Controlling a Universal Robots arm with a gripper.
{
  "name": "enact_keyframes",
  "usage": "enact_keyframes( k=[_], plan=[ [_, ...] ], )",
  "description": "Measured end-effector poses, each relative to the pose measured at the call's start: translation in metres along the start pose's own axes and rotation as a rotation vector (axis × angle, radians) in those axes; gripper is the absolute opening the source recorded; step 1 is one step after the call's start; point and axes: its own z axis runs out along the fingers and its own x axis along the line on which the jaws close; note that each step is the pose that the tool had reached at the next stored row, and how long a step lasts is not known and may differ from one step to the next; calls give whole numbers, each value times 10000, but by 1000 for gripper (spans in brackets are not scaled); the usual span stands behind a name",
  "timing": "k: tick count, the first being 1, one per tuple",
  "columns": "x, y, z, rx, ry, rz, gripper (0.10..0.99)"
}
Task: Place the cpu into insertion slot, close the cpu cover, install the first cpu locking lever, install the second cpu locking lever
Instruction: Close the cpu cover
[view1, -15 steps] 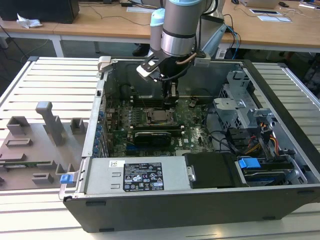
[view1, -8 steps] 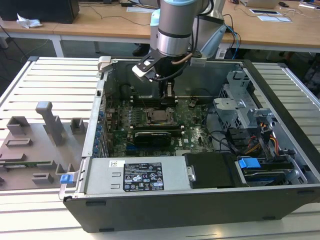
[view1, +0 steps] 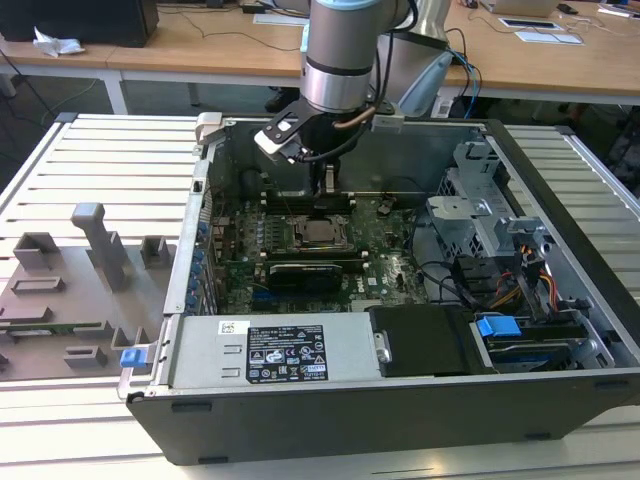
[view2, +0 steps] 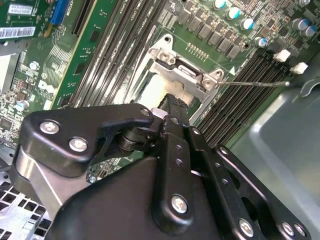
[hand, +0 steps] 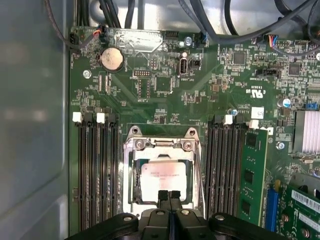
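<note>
The cpu (hand: 164, 181), a pale silver square, lies in the insertion slot (hand: 134, 181) on the green board. The silvery cpu cover (hand: 162, 145) frames it and looks laid down over it. My gripper (hand: 170, 194) is shut with nothing between its black fingers, and its tips hang just over the chip's edge. In the second wrist view the gripper (view2: 172, 100) stands before the cover's hinge end (view2: 182, 72), and a thin wire lever (view2: 250, 84) sticks out sideways from the socket. In the exterior view the gripper (view1: 322, 188) is right above the slot (view1: 318, 233) inside the open case.
Black memory slots flank the socket, with a green memory stick (hand: 248, 170) in one. A coin battery (hand: 112, 59) and cables lie beyond. The case holds a power supply (view1: 285, 352) and a drive cage (view1: 480, 215). A grey fixture (view1: 80, 280) sits at the exterior view's left.
</note>
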Motion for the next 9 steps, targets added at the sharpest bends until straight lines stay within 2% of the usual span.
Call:
enact_keyframes(
  k=[5, 9],
  plan=[
    [2, -76, 5, 0, 0, 1, 106],
    [5, -98, 42, 0, -1, 0, 106]
  ],
)
